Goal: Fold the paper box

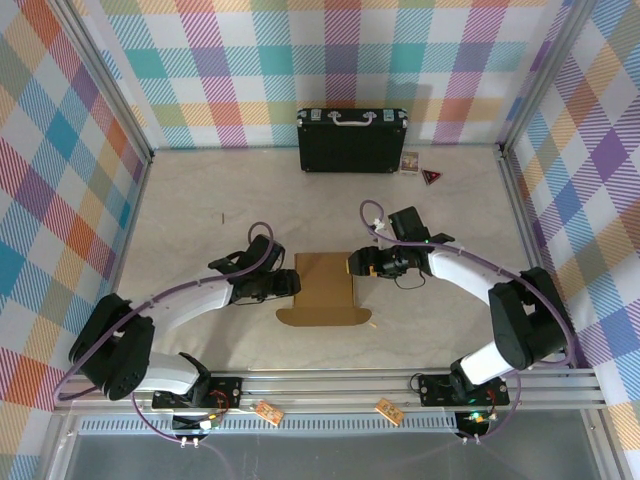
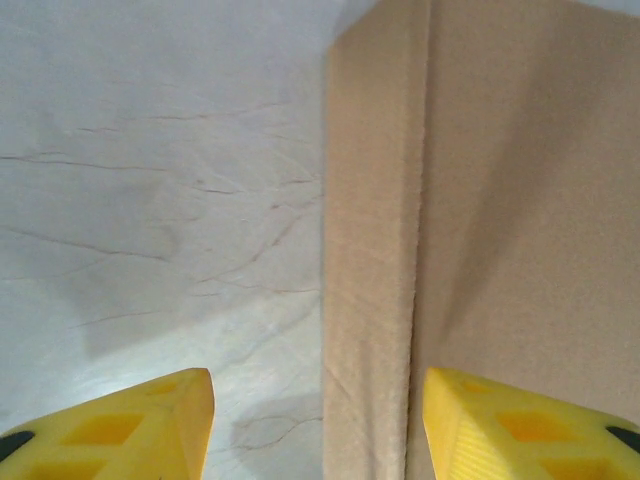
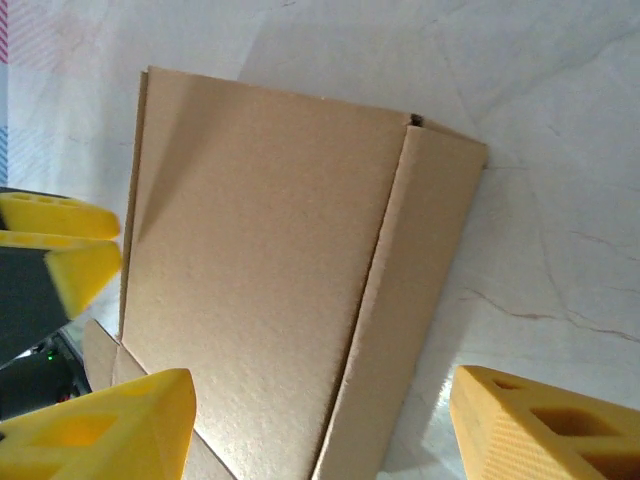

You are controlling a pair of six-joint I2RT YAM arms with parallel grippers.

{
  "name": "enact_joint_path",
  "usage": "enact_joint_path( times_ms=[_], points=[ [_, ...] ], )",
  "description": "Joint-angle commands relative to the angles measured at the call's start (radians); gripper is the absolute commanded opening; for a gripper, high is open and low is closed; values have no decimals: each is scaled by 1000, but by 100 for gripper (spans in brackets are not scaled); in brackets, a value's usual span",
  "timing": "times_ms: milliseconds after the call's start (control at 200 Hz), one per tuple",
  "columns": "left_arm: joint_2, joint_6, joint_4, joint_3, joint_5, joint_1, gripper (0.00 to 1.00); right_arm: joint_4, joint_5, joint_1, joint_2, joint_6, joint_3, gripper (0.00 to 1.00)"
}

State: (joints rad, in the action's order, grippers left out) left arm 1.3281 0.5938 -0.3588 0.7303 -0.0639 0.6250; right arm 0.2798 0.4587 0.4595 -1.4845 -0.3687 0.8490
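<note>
My left gripper (image 2: 312, 400) gapes open astride the left edge of the paper box (image 1: 322, 283), my right gripper (image 3: 320, 400) open over its right flap, neither gripping, the box lying mid-table (image 1: 200, 200) between them

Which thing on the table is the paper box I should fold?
Look at the middle of the table, between the left gripper and right gripper. The paper box lies there: brown cardboard, its rounded flap nearest you. The case at the back is black.
</note>
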Motion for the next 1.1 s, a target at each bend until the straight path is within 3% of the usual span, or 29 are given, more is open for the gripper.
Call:
enact_joint_path(
  times_ms=[0, 250, 445, 560, 895, 1095],
  points=[
    [-122, -44, -57, -3, 43, 2, 59, 34, -51, 5, 95, 18, -19, 68],
    [-327, -56, -138, -52, -97, 7, 62, 147, -122, 10, 297, -20, -82, 67],
    [-368, -63, -374, 7, -34, 8, 62, 318, -154, 40, 420, -34, -90, 64],
    [-408, -42, -364, -12, -82, 9, 63, 385, -161, 69, 460, -78, -92, 61],
    [-345, -36, -384, 16, -126, 32, 63, 425, -244, 263, 303, -175, -35, 60],
    [-329, -34, -372, 19, -138, 50, 63, 363, -257, 315, 223, -224, -22, 59]
  ],
)
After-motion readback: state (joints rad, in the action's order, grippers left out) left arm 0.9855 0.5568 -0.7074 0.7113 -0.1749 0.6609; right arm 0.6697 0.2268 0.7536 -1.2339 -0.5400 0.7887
